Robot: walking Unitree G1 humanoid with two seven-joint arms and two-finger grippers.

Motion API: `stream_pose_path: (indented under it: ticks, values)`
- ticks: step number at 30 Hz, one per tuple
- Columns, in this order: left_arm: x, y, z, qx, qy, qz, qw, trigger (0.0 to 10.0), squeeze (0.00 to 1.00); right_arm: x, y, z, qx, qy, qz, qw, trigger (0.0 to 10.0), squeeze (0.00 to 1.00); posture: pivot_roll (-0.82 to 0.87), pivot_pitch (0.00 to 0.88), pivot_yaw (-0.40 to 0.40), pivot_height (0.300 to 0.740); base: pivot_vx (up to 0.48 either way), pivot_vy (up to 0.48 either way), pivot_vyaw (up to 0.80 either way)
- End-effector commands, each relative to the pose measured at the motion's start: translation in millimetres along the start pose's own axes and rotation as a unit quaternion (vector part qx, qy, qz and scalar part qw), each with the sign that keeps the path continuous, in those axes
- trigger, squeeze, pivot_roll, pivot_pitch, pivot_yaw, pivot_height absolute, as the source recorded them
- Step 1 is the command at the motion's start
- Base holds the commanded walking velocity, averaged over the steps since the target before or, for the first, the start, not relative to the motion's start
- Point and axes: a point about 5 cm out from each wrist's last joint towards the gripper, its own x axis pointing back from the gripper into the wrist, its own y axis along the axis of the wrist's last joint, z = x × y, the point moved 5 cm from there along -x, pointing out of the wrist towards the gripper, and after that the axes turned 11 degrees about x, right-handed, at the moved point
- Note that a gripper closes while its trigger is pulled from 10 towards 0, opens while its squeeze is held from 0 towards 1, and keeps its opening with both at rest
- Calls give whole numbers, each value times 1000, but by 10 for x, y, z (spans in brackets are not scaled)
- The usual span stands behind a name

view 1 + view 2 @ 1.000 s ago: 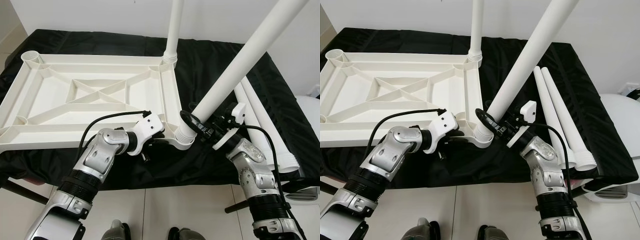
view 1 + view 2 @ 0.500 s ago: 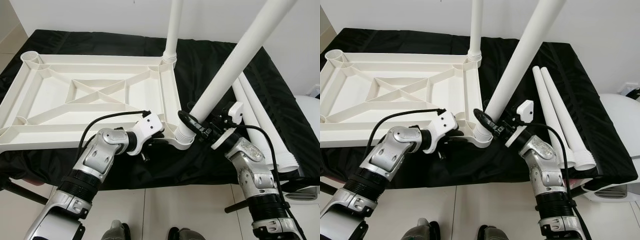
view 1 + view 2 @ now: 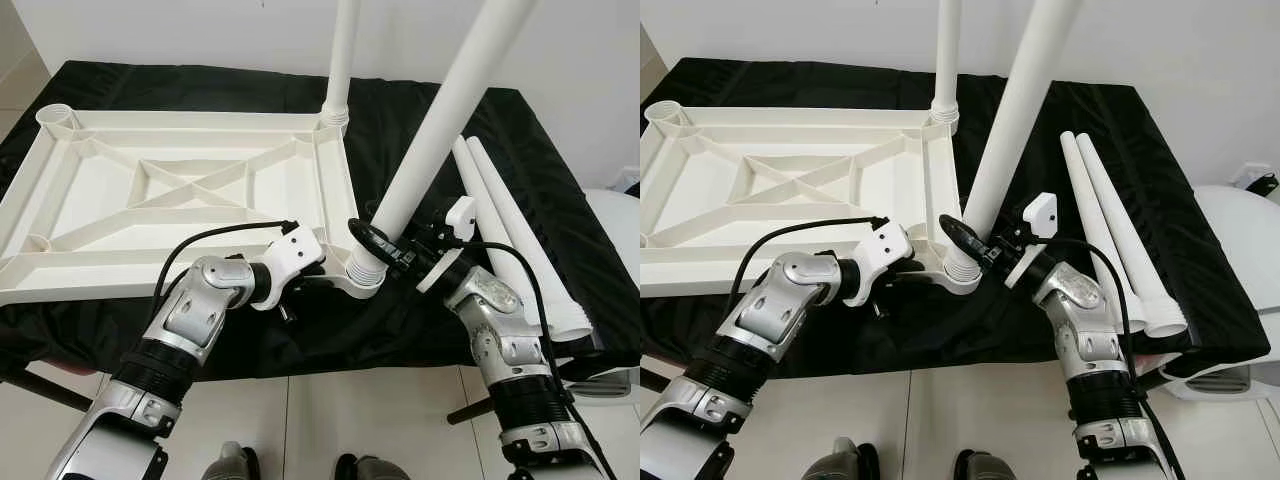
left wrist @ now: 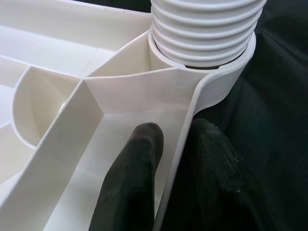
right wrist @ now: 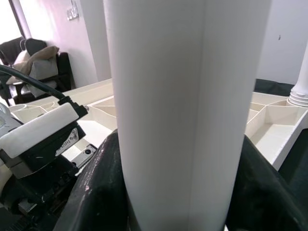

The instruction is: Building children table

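The white tabletop (image 3: 120, 265) lies underside up on a black cloth. One white leg (image 3: 343, 50) stands upright in its far right corner socket. A second leg (image 3: 440, 130) leans to the right, its ribbed end (image 4: 204, 29) sitting in the near right corner socket (image 4: 226, 72). My right gripper (image 3: 385, 250) is shut on this leg just above the ribs, with black fingers (image 5: 96, 183) on both sides of it. My left gripper (image 3: 305, 285) is shut on the tabletop's rim beside that socket, one finger (image 4: 137, 168) inside the rim and one outside.
Two spare white legs (image 3: 510, 240) lie side by side on the cloth to the right of my right arm. A white rounded object (image 3: 620, 220) stands beyond the table's right edge. Pale floor tiles (image 3: 300, 420) run along the near edge.
The held leg has swung left towards upright, with its ribbed end staying in the socket. My right gripper moved left with it. The left gripper has kept its hold on the rim.
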Motion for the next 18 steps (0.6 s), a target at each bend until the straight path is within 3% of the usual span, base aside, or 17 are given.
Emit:
stream_pose_path:
  ticks: [1,13,18]
  values:
    - [-38,17,-39,-4,7,-4,1000,10000,0,35,-314,181,-30,28,63,997,10000,0,-48,154,-26,740,0,0,0]
    - [-39,14,-43,-5,6,-4,1000,10000,0,98,-343,265,-52,55,71,995,10000,0,-51,152,-23,740,0,0,0]
    - [-46,36,-40,-8,6,-5,1000,10000,0,105,-332,252,-93,55,65,992,10000,0,-50,156,-19,740,0,0,0]
